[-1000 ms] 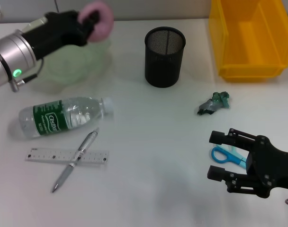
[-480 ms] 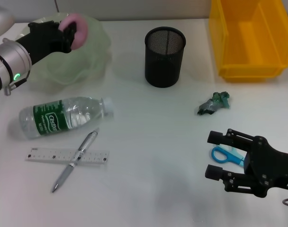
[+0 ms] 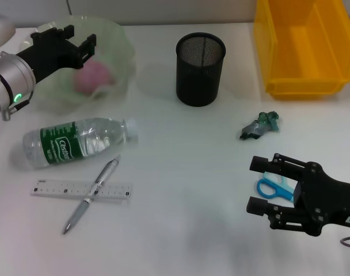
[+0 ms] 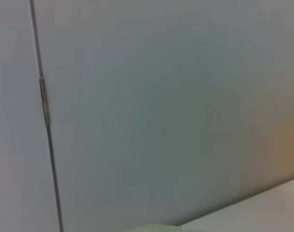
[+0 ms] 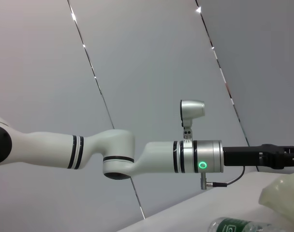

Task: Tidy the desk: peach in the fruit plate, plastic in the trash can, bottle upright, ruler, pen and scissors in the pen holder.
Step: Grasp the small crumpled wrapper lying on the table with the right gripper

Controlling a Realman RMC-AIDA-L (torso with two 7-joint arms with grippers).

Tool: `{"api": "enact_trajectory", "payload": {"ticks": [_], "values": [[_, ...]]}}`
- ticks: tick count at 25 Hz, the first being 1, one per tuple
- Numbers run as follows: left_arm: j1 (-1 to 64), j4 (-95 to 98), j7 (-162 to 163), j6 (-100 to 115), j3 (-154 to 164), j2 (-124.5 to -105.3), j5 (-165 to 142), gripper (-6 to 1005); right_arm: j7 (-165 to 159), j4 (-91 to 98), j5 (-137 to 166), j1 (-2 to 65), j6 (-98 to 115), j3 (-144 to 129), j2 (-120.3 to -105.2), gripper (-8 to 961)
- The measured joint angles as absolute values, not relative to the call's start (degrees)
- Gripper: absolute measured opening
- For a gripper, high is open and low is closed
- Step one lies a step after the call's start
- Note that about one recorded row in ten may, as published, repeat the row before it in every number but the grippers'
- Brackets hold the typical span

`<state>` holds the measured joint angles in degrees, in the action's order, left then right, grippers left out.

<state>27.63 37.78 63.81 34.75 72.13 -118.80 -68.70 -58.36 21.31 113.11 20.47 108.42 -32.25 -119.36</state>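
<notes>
Peach in the fruit plate, left gripper just above it.
The pink peach lay inside the pale green plate, free of the left gripper, whose fingers stood apart and empty. The right gripper hovered spread over the scissors on the table.

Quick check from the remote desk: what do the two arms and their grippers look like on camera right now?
The left arm is silver-white with black joint rings and a glowing green indicator light; a thin black cable loops beneath its wrist. Its left gripper is matte black with blocky fingers. The right gripper is also matte black, angular, with visible screws, small white lettering on its body and a cable loop nearby.
</notes>
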Motion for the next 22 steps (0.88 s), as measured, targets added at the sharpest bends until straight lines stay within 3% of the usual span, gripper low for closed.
{"api": "enact_trajectory", "payload": {"ticks": [13, 22], "values": [[23.8, 41.9, 63.8, 47.3, 72.4, -118.69, -68.5, 738, -57.3, 19.4, 113.1, 20.8, 107.5, -31.1, -119.39, 817], [19.7, 43.9, 64.5, 81.7, 71.4, -117.29, -69.2, 732, -55.4, 18.2, 113.1, 19.9, 107.0, -30.3, -119.19, 817]]}}
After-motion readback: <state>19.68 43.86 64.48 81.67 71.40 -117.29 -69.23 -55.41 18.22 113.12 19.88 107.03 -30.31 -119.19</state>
